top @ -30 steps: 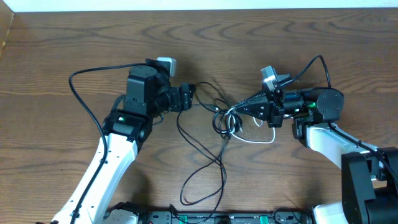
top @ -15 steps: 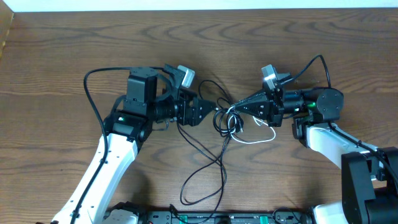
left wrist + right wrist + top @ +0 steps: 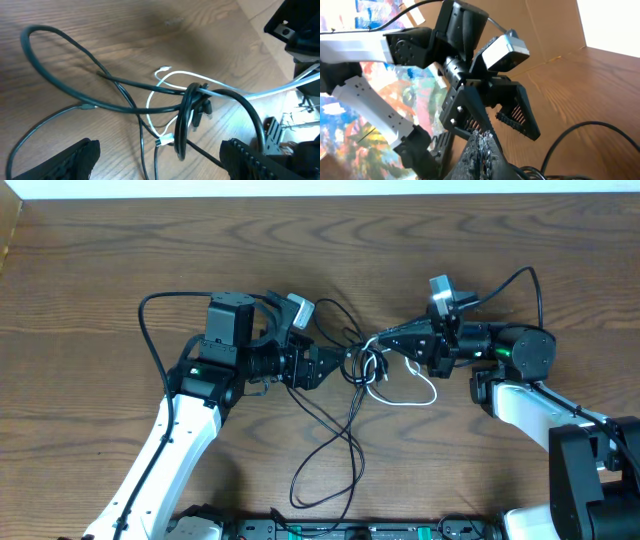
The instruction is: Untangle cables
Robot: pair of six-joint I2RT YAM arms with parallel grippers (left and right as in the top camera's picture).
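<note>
Cables [image 3: 366, 367], thin black and white loops, knot above grained wooden table [image 3: 100, 260].

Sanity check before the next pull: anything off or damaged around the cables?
Nothing looks damaged. The cables are knotted mid-table: a tight black coil wraps the white cable, right at the tip of the shut right claw. The left claw stands open beside it.
</note>
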